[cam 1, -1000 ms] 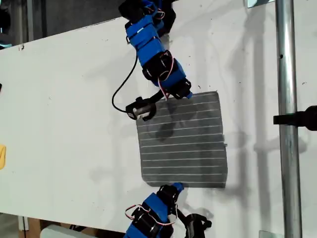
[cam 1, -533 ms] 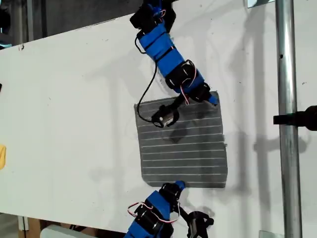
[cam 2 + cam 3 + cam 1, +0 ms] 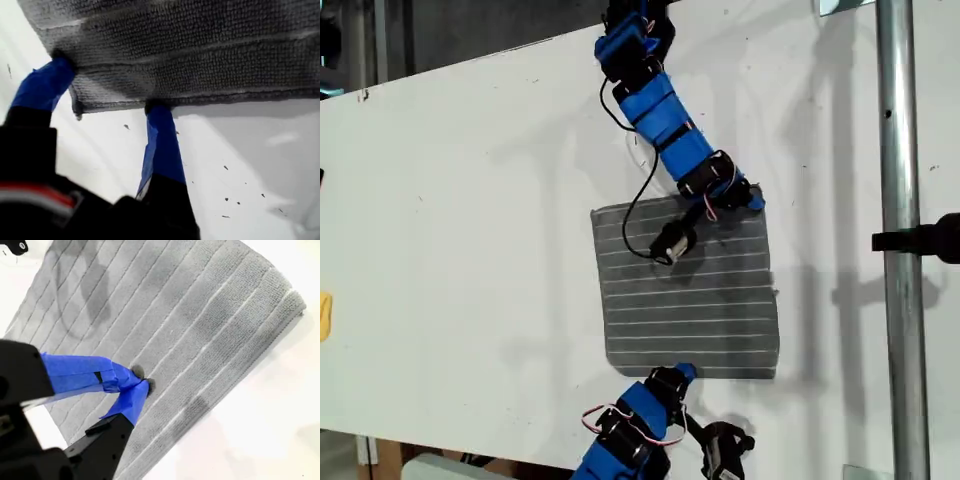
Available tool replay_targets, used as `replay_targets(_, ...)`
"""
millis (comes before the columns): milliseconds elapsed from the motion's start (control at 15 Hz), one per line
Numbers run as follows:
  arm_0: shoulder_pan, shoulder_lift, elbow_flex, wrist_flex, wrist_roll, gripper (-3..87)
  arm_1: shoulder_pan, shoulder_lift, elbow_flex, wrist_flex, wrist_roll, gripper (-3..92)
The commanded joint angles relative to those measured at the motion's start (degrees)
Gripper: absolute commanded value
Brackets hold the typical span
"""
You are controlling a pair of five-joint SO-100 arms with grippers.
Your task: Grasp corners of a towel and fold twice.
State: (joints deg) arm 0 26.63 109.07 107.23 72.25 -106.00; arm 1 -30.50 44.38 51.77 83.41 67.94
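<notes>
Most likely a robotics lab or maker workshop, not a home. Plain white counter [image 3: 450,230] with small dark specks and scuffs, bare of household items. Metal pole [image 3: 898,240] standing at the exterior view's right with a black clamp [image 3: 920,240] fixed on it, the kind of rig used for mounting gear. Hobby-grade blue arms [image 3: 660,120] with exposed red and white wires. Dim, cluttered area past the counter's far left corner, too dark to make out.
</notes>
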Motion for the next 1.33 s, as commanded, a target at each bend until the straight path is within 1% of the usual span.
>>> replay_targets(0,0.9,0.4,-1.7,-1.2,-0.7,-2.9,1.1,-0.5,-2.5,-2.6,-0.3,4.2)
replay_targets(67,0.9,0.4,-1.1,-1.8,-0.9,-2.9,1.3,-0.7,-2.5,-3.4,-0.4,0.6)
replay_targets(133,0.9,0.3,-0.8,-2.2,-1.0,-2.9,1.5,-0.7,-2.5,-3.9,-0.5,-0.3)
replay_targets(267,1.1,-0.4,-0.9,-2.1,-1.4,-2.9,1.8,-0.5,-2.5,-4.5,-0.7,-0.3)
replay_targets(333,1.4,-0.7,-1.1,-2.3,-0.6,-1.3,1.9,-0.4,-2.5,-4.6,-0.8,-0.3)
replay_targets(400,2.4,-0.9,-1.9,-1.8,-1.0,12.3,2.0,-0.4,-2.5,-4.6,-0.8,-0.3)
replay_targets(467,3.9,-0.9,-2.9,-1.8,1.1,23.4,2.0,-0.5,-2.5,-4.6,-0.8,-0.3)
replay_targets(533,5.5,-0.9,-4.0,-1.3,3.3,29.8,2.0,-0.5,-2.3,-4.7,-0.8,-0.3)
replay_targets(667,8.9,-2.6,-5.5,-1.3,7.5,35.2,2.1,-0.7,-2.1,-5.2,-0.6,-0.3)
replay_targets(800,10.9,-8.6,-9.3,-0.6,8.4,34.1,2.3,-0.7,-2.0,-5.5,-0.6,-0.3)
replay_targets(1000,12.8,-25.6,-22.3,1.4,8.9,33.9,2.4,-0.7,-2.0,-5.9,-0.5,-0.3)
replay_targets(1067,13.1,-29.9,-25.0,1.3,8.6,33.9,2.5,-0.7,-2.0,-6.2,-0.5,-0.3)
replay_targets(1267,14.2,-36.8,-25.0,-1.4,5.4,33.3,2.5,-0.7,-2.0,-6.7,-0.4,-0.3)
